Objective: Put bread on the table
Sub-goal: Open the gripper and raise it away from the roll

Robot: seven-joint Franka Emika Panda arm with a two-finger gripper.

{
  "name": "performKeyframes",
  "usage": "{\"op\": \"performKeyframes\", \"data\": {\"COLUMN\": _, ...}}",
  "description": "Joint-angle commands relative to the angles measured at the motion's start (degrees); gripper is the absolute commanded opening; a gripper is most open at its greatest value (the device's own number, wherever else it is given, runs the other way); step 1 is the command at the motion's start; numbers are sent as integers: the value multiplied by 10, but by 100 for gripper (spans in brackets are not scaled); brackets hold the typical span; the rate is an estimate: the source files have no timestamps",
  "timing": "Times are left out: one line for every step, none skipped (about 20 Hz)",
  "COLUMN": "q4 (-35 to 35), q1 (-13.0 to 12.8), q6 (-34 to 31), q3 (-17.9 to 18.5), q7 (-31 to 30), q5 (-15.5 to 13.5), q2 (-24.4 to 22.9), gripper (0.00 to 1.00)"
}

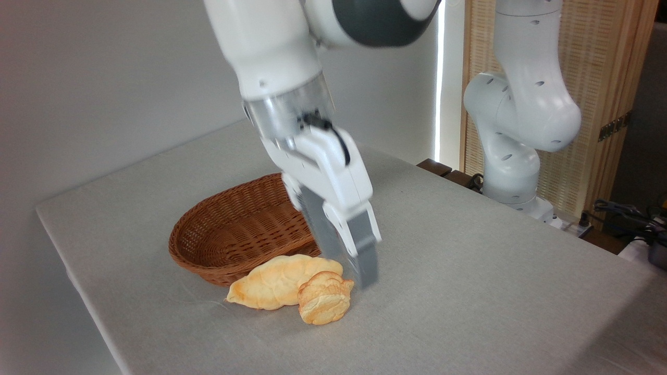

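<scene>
white hand (pixel 353 260) tilted beside bread (pixel 324 298)

matt grey cloth covers the table (pixel 469 291); the basket (pixel 239 229) is woven brown wicker; the arm (pixel 271 47) is glossy white plastic.

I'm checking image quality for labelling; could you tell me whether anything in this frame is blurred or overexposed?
In the camera view, the gripper fingers look smeared by motion blur, while the bread and basket stay sharp; a bright overexposed strip of light runs down behind the arm.
</scene>
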Motion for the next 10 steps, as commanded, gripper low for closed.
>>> {"op": "performKeyframes", "data": {"q4": 54, "q1": 54, "q6": -11, "q3": -62, "q7": -78, "q5": -61, "q2": -6, "gripper": 100}}
{"op": "performKeyframes", "data": {"q4": 64, "q1": 63, "q6": -16, "q3": -81, "q7": -104, "q5": -62, "q2": -6, "gripper": 100}}
{"op": "performKeyframes", "data": {"q4": 73, "q1": 76, "q6": -29, "q3": -110, "q7": -125, "q5": -63, "q2": -6, "gripper": 100}}
{"op": "performKeyframes", "data": {"q4": 85, "q1": 91, "q6": -48, "q3": -138, "q7": -140, "q5": -64, "q2": -5, "gripper": 100}}
{"op": "performKeyframes", "data": {"q4": 91, "q1": 98, "q6": -62, "q3": -162, "q7": -148, "q5": -68, "q2": -4, "gripper": 100}}
{"op": "performKeyframes", "data": {"q4": 95, "q1": 99, "q6": -68, "q3": -174, "q7": -156, "q5": -74, "q2": -4, "gripper": 100}}
{"op": "performKeyframes", "data": {"q4": 98, "q1": 99, "q6": -68, "q3": -180, "q7": -168, "q5": -85, "q2": -4, "gripper": 100}}
{"op": "performKeyframes", "data": {"q4": 99, "q1": 99, "q6": -68, "q3": -184, "q7": -182, "q5": -100, "q2": -4, "gripper": 100}}
{"op": "performKeyframes", "data": {"q4": 98, "q1": 99, "q6": -68, "q3": -184, "q7": -193, "q5": -115, "q2": -3, "gripper": 100}}
{"op": "performKeyframes", "data": {"q4": 97, "q1": 97, "q6": -68, "q3": -186, "q7": -190, "q5": -115, "q2": -3, "gripper": 100}}
